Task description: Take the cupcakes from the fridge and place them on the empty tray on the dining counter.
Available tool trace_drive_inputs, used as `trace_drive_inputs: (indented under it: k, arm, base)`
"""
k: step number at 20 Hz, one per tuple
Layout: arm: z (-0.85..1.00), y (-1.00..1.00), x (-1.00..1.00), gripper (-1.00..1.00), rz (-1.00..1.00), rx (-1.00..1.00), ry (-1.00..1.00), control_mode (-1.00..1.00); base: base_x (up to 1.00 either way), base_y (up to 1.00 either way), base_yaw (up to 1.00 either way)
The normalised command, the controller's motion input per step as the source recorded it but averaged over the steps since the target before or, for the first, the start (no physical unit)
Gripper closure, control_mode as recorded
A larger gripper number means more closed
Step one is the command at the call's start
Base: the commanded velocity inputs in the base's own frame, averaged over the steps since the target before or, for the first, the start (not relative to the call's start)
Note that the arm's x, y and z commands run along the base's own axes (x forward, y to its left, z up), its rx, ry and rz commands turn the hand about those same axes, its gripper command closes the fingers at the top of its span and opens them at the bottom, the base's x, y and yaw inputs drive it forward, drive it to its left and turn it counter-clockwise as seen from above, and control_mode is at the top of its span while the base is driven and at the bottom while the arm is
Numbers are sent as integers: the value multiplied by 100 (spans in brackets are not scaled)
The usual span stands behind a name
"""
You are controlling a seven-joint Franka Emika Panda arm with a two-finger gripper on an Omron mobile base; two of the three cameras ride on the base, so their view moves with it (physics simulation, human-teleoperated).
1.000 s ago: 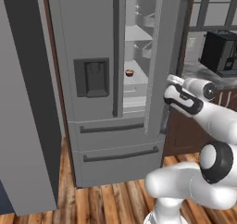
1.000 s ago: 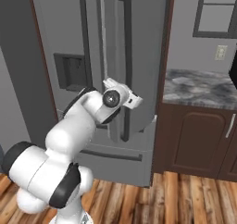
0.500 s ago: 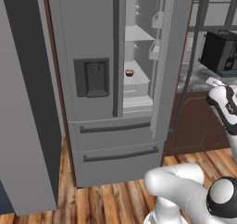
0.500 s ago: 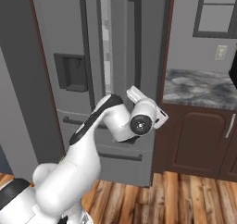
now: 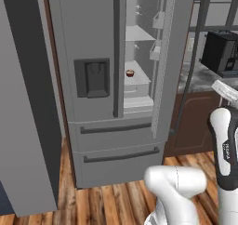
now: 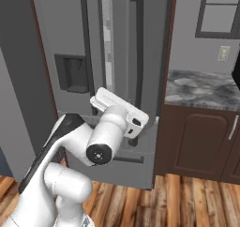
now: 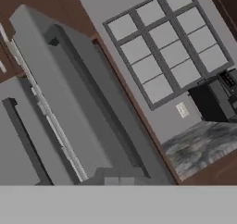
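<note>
While our arm (image 6: 101,141) folds back off the half-open fridge (image 5: 97,84), can't tell the jaws' state; a cupcake (image 5: 129,73) sits inside, coffee machine to the right.

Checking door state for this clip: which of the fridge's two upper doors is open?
The right-hand door, swung ajar; a cupcake shows through the gap. The dispenser door is shut.

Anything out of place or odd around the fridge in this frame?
Nothing is spilled or damaged. The fridge stands with its right door ajar, which suits the task, and one cupcake sits upright on a shelf inside.
</note>
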Motion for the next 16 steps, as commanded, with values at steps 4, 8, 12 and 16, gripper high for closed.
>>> trace_drive_inputs:
  k: [4, 8, 12, 16]
  arm:
    - [1, 100, -25, 100, -15, -18, -15, -100]
    - [0, 100, 0, 100, -12, -32, -13, -100]
    - [0, 100, 11, 100, -19, -31, 0, -100]
    - [-6, 100, 51, 100, -20, -25, 6, -100]
  base:
    - [0, 0, 0]
    - [0, 0, 0]
    - [0, 0, 0]
    - [0, 0, 0]
